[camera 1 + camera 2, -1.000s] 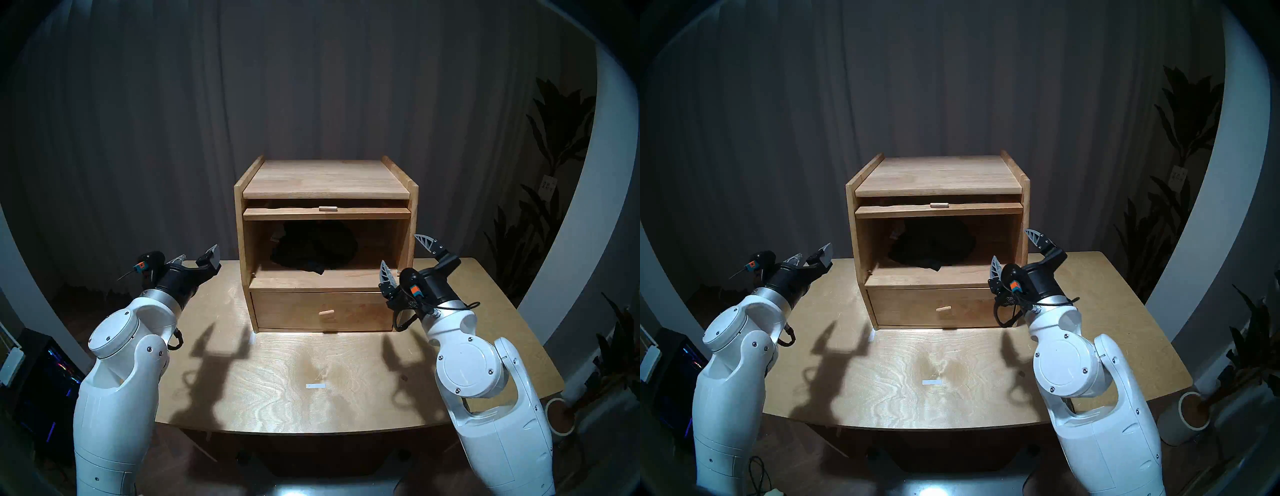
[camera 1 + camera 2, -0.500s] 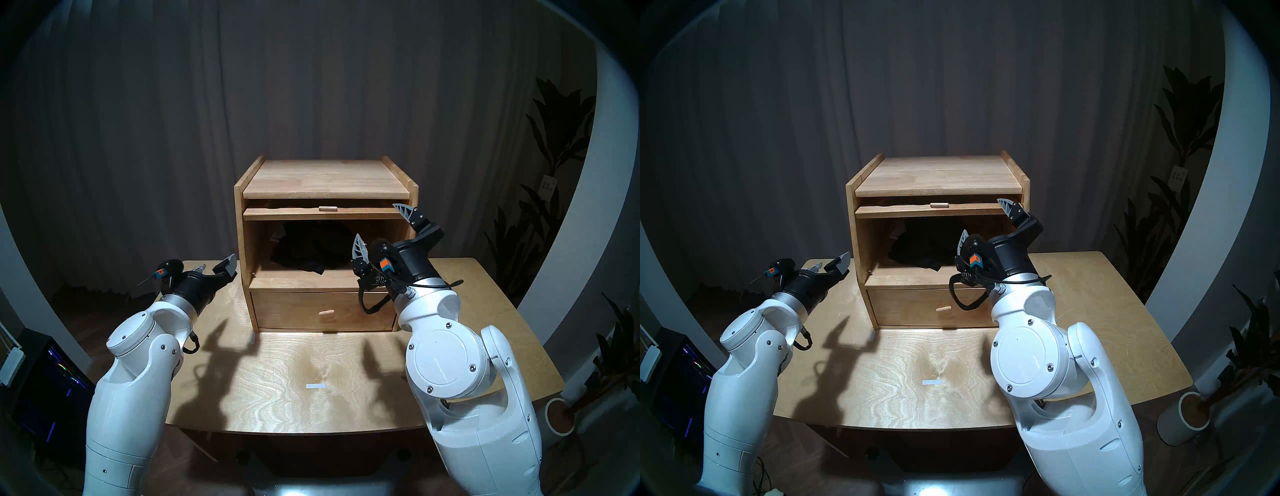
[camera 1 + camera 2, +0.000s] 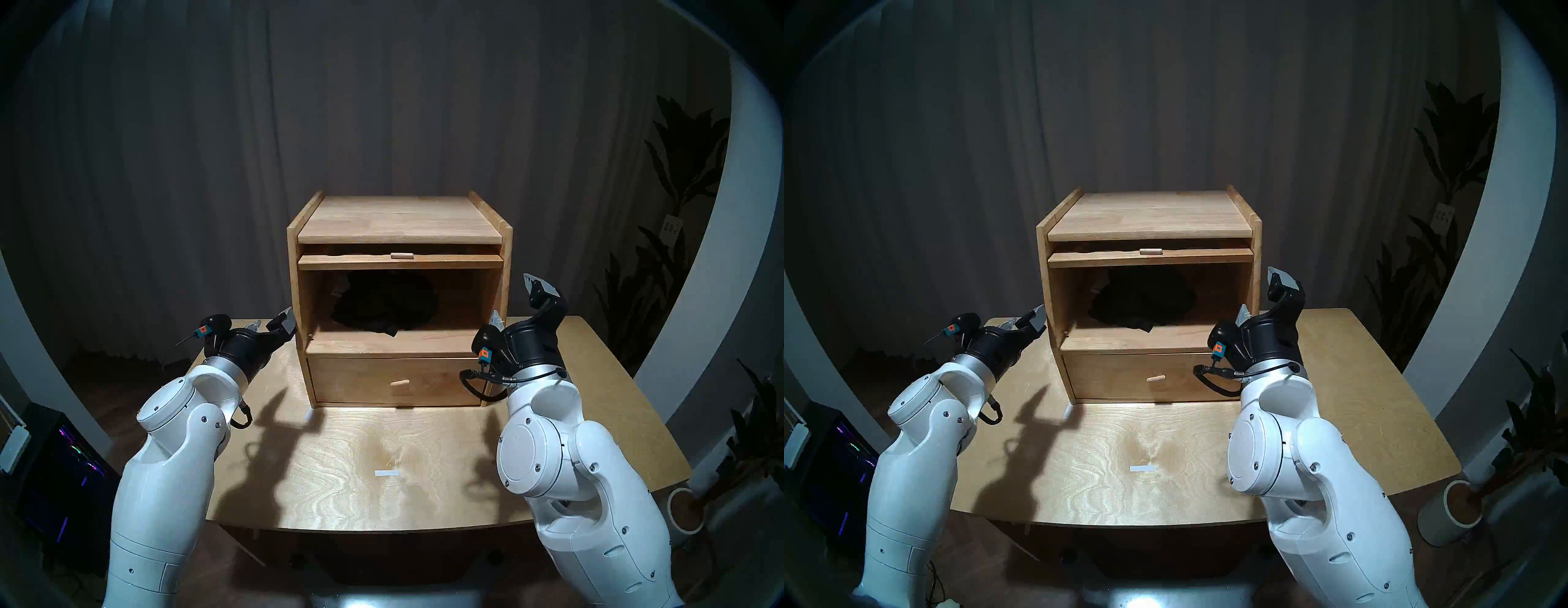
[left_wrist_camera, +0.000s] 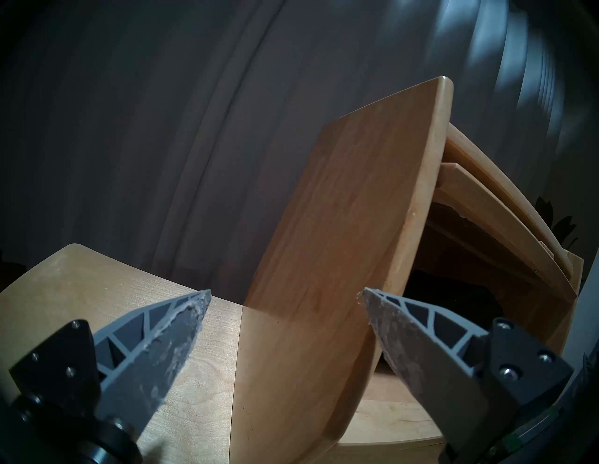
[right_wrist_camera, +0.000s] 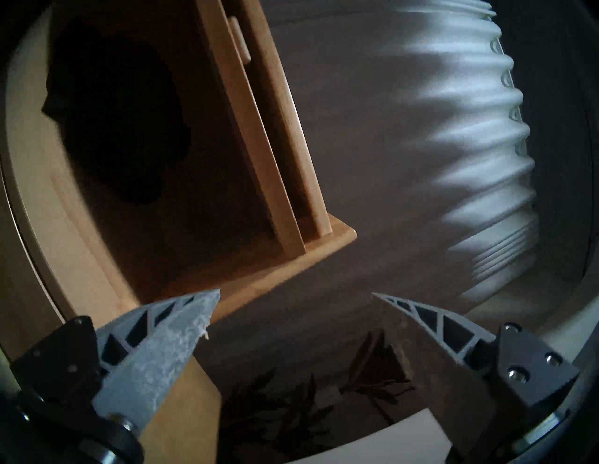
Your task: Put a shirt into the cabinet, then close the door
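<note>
We see a pale wooden worktop (image 3: 445, 463) with a wavy grain, bright in the middle under a lamp and marked by two small white strips of tape (image 3: 387, 473). The dark shadows of both arms fall on it. Behind hangs a grey curtain (image 3: 382, 106) in long folds — it fills the whole back of the room. On the right stand dark leafy plants (image 3: 679, 178) beside a white curved wall, and at the lower left a black box with coloured lights (image 3: 72, 463) sits on the floor.

The cabinet (image 3: 399, 220) stands at the back of the worktop. Its door (image 3: 401, 262) is lifted flat under the top board, so the upper compartment is open. The black shirt (image 3: 384, 305) lies inside this compartment as a bundle, toward the back. The drawer (image 3: 394, 382) below is closed.

The left gripper (image 3: 273, 320) is just beside the cabinet's left wall, its jaws apart and empty. The right gripper (image 3: 515, 303) is near the cabinet's right front edge — jaws also wide apart, holding nothing.
</note>
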`<action>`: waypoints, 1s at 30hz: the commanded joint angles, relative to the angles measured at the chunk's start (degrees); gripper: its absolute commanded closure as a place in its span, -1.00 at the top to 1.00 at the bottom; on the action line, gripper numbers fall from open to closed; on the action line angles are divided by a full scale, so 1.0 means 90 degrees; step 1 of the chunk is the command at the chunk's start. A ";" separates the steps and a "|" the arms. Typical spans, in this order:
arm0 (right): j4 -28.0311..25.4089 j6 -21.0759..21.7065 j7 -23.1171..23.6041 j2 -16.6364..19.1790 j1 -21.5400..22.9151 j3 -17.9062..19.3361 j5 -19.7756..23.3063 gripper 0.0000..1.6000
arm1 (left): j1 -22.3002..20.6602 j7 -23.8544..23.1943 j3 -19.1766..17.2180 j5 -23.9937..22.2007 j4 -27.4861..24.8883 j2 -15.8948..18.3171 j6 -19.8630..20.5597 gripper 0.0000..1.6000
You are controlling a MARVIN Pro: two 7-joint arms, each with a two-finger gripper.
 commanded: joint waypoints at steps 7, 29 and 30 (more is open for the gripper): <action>0.0414 0.0221 0.0827 -0.0377 0.1079 -0.0883 -0.1235 1.00 | -0.0750 -0.0097 -0.0274 -0.0177 0.0703 0.0089 -0.0109 1.00; 0.1040 0.0563 0.2757 -0.1543 0.2421 -0.1629 -0.1828 1.00 | -0.1326 -0.0224 -0.0086 -0.0201 0.1474 0.0105 -0.0287 1.00; 0.1095 0.0641 0.2885 -0.1521 0.2501 -0.1638 -0.1888 1.00 | -0.1347 -0.0229 -0.0068 -0.0196 0.1495 0.0102 -0.0305 1.00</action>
